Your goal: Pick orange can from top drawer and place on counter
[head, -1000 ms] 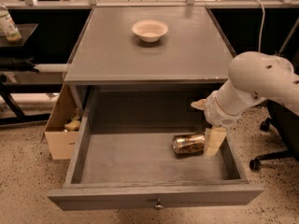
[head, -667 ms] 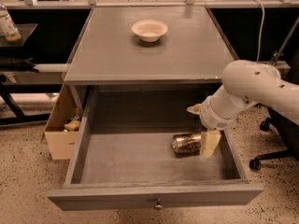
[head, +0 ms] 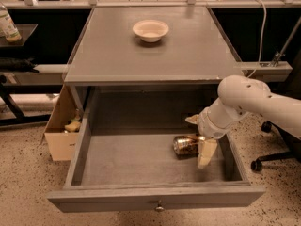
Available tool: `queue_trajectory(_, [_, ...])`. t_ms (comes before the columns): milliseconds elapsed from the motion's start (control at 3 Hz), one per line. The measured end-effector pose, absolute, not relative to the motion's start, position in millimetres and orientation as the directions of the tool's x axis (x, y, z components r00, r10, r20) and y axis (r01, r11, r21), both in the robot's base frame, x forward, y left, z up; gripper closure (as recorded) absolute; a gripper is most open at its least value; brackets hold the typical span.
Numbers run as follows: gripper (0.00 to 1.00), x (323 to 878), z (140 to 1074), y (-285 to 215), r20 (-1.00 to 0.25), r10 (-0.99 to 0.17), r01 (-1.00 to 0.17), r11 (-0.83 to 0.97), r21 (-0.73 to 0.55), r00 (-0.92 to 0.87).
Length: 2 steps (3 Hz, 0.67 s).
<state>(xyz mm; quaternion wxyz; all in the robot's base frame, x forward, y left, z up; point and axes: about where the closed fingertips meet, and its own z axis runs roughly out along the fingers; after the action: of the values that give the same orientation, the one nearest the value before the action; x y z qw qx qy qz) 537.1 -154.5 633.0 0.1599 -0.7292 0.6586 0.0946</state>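
Note:
The orange can [head: 185, 145] lies on its side on the floor of the open top drawer [head: 141, 160], right of the middle. My gripper [head: 200, 136] reaches down into the drawer from the right on a white arm. It is open, with one cream finger [head: 207, 153] in front of the can's right end and the other [head: 193, 119] behind it. The fingers stand to either side of that end and are not closed on the can. The counter [head: 188, 46] is the grey top above the drawer.
A cream-white bowl [head: 150, 30] sits at the back middle of the counter. A tan cardboard box [head: 63, 131] stands on the floor left of the drawer. A dark side table with a bottle [head: 7, 26] is at far left. A chair base [head: 270, 157] is at right.
My arm and gripper have moved down, closer around the can's right end. The can has not moved.

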Motion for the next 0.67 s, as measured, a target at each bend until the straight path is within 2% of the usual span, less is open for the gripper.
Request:
queue_trajectory(333, [0.0,537,617,-156,-0.348,-0.931,-0.992,-0.082,-0.093,0.109])
queue_trajectory(667, [0.18,536,605,-158,-0.328,-0.937,-0.991,-0.092,-0.092,0.118])
